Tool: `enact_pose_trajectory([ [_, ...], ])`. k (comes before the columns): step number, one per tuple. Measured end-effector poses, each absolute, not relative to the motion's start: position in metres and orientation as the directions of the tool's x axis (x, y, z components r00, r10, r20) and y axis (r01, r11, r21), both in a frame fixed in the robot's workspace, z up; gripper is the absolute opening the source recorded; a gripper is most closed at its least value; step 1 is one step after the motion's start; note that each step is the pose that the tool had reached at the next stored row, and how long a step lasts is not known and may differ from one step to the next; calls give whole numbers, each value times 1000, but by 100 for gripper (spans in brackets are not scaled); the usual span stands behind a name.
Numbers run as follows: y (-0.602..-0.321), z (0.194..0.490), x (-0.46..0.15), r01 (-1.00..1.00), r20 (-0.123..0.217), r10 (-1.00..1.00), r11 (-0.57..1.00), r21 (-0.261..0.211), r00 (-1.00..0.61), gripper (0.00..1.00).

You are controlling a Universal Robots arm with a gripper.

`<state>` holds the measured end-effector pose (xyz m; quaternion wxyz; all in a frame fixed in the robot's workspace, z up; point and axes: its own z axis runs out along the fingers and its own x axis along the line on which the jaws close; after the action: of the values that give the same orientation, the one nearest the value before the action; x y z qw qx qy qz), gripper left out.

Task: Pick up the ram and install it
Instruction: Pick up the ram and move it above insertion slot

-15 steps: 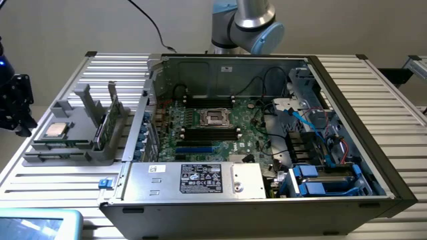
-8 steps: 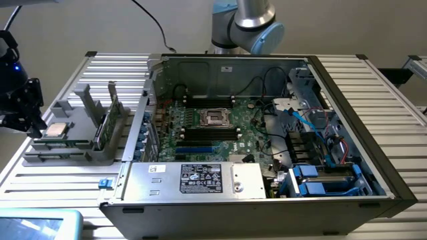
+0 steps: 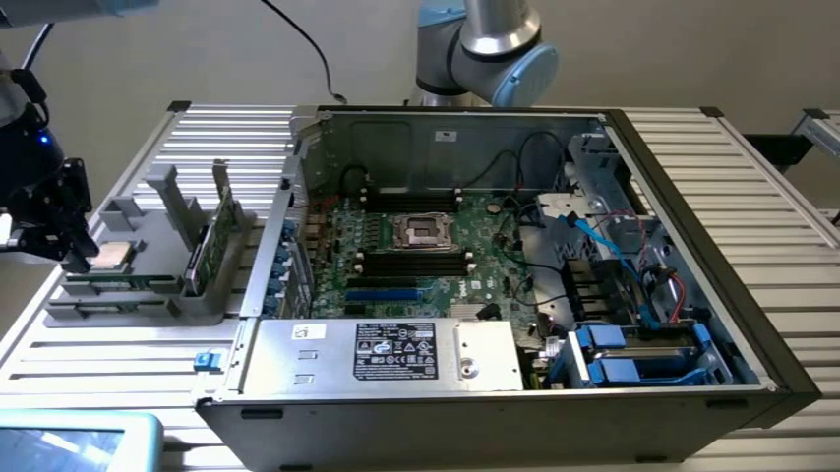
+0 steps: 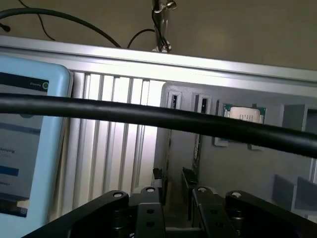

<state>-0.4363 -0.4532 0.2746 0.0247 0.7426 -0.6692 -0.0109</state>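
Black end effector, jaws apart, hanging at grey holder edge

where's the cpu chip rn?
The processor chip sits on the grey holder at the exterior view's left, outside the computer case, with the upright green card just to its right in that view.

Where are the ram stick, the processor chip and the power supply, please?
ram stick (image 3: 121,283), exterior view, middle of its green edge.
processor chip (image 3: 116,256), exterior view, its silver top.
power supply (image 3: 393,351), exterior view, its label.
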Motion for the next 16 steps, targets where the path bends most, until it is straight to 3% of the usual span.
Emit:
enact_pose_trajectory([
  [16,-455,246,-443,-990,16,-991,-130,51,131,29],
])
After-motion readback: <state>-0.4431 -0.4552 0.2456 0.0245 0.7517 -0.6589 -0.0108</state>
